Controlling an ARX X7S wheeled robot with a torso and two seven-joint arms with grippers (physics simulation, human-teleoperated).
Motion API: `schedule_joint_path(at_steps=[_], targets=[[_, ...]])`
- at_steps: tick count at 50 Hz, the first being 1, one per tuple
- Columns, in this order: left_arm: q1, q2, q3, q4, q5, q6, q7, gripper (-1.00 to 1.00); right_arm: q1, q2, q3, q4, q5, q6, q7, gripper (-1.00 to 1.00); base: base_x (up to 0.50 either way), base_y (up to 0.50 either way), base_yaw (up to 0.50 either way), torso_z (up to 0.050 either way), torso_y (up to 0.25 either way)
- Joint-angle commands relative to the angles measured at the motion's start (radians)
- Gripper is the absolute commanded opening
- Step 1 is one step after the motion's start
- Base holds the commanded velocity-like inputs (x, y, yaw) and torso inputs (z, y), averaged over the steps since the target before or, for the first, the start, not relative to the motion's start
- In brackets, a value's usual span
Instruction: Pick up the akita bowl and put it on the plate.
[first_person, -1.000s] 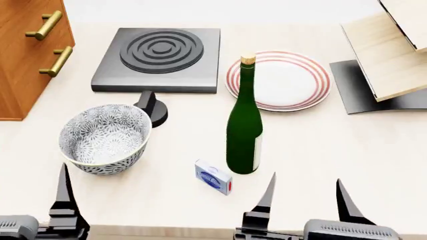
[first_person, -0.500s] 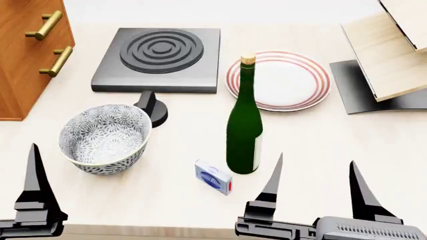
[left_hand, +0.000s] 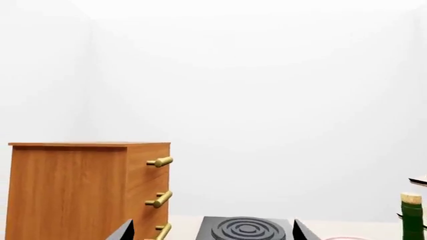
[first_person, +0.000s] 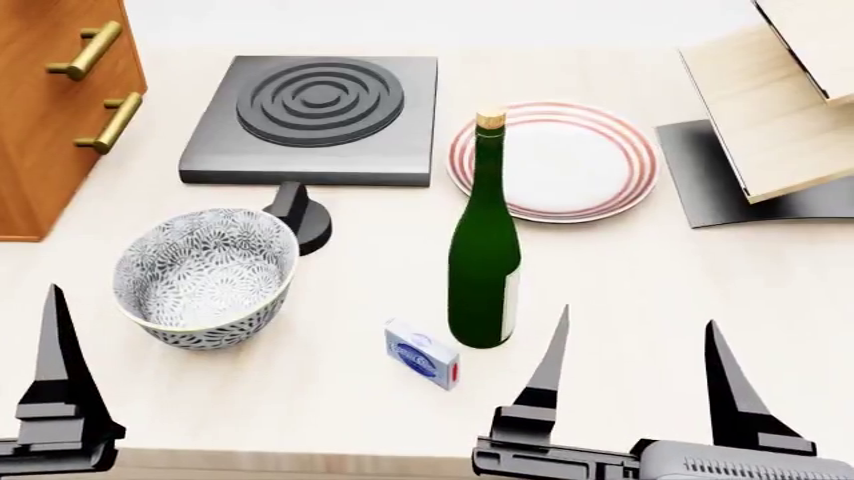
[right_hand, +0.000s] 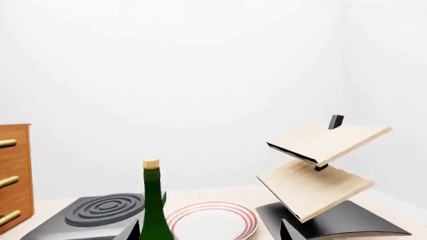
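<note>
The deep round white bowl with a grey flower pattern (first_person: 204, 275) sits near the worktop's front left edge. The flat white plate with red rings (first_person: 558, 160) lies toward the back, well apart. Both grippers' jaws are apart, holding nothing.

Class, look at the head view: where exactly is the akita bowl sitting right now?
The akita bowl sits on the table's left side, just in front of the stove burner and its knob, left of the green bottle.
</note>
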Motion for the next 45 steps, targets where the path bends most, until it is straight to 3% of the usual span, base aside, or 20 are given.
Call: schedule_joint_path(at_steps=[1,45], targets=[[-0.004,-0.003,0.001,-0.017,-0.005,0.008,-0.008,1.0,-0.001,0.006,-0.008,0.018,0.012,-0.011,0.002,1.0,0.0,-0.14,0.0,0.0,0.0],[-0.002,-0.022,0.011,-0.047,-0.034,0.035,-0.025,1.0,0.002,0.029,-0.057,0.035,-0.017,-0.028,0.048,1.0,0.0,-0.22,0.0,0.0,0.0]])
